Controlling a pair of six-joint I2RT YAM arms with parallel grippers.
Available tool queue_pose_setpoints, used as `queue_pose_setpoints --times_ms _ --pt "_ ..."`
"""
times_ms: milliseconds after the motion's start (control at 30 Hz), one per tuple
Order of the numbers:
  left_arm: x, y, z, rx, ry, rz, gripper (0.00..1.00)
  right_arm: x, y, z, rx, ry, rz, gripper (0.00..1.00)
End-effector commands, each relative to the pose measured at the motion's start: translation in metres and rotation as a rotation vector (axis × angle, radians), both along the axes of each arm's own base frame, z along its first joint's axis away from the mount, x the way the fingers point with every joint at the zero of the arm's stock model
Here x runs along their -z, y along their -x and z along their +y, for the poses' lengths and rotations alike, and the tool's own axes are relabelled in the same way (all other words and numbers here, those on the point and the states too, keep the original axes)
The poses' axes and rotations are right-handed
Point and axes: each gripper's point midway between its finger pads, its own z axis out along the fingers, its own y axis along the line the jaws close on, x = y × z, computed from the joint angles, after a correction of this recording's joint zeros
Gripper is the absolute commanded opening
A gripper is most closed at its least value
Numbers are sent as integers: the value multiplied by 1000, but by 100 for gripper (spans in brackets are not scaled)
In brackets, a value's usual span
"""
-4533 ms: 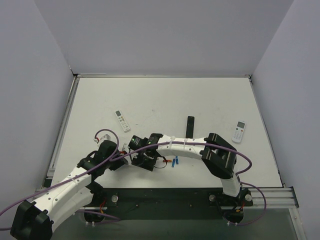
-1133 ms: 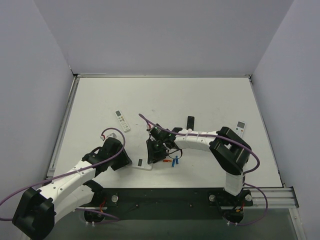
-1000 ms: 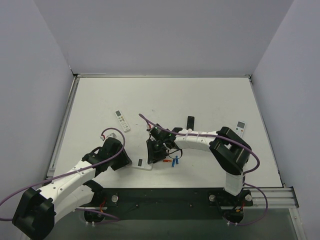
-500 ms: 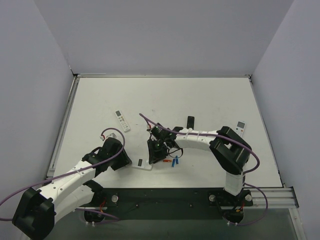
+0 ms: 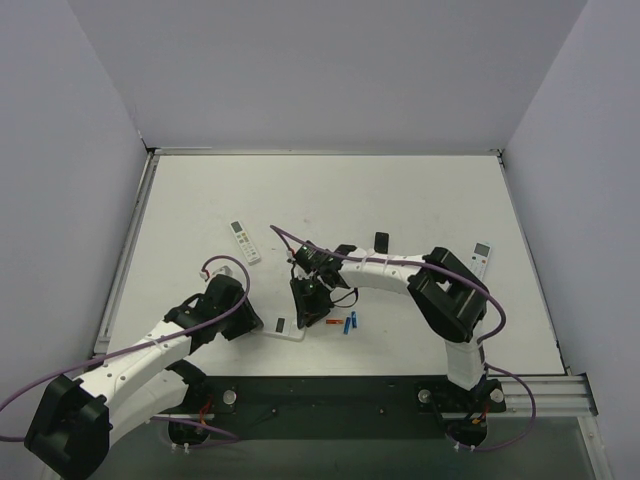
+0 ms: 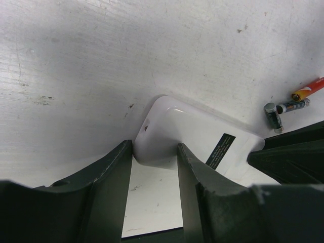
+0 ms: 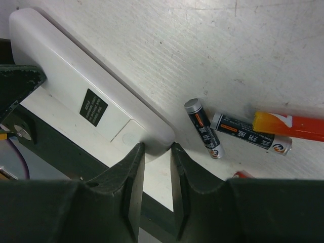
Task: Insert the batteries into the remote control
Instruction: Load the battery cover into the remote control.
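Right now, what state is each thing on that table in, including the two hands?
remote control: lying flat, white back up.
batteries: loose on the table beside it.
left hand: closed on one end of the remote control.
right hand: astride its other corner; grip unclear.
left spare remote: buttons up, untouched.
right spare remote: buttons up, untouched.
black strip: lying flat, alone.

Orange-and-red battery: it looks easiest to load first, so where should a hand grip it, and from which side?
From above, pinching the orange-and-red battery across its barrel at the red half. It lies flat, and a dark grey battery crowds its orange end, leaving bare table on both sides only at the red half.
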Motion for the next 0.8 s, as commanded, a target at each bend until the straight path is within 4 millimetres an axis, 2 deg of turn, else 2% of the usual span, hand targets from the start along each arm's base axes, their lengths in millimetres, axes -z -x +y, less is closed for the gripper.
queue_pose_setpoints --times_ms 0,167,333,400,500,667,767 --pt "1 1 -14 24 60 -4 44 40 25 2 -109 95 9 13" --pt "2 2 -14 22 63 -3 44 46 23 10 -140 95 -2 13" --pt "-1 2 -9 1 55 -12 44 55 23 -7 -119 140 18 12" --pt "-2 2 -9 -2 56 -19 44 58 25 -11 -124 146 39 8" --pt "-2 1 -11 8 65 -22 44 56 29 -2 -153 126 47 5" --pt "1 1 -15 20 67 -6 44 44 27 26 -235 77 -26 4" --pt "0 2 -18 33 84 0 44 44 23 36 -250 73 -59 4"
